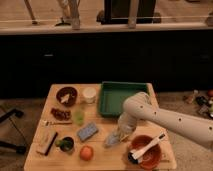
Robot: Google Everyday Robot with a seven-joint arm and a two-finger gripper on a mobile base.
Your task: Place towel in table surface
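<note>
A pale crumpled towel (114, 138) hangs from my gripper (121, 131) and its lower end touches the wooden table (102, 156), just right of the middle. The white arm comes in from the right and bends down over the table in front of the green tray (120, 95).
On the table stand a blue sponge (87, 132), an orange fruit (86, 152), a brown bowl (146, 151) with a brush, a dark bowl (66, 95), a white cup (89, 94), a green glass (79, 116) and a dark cup (66, 144).
</note>
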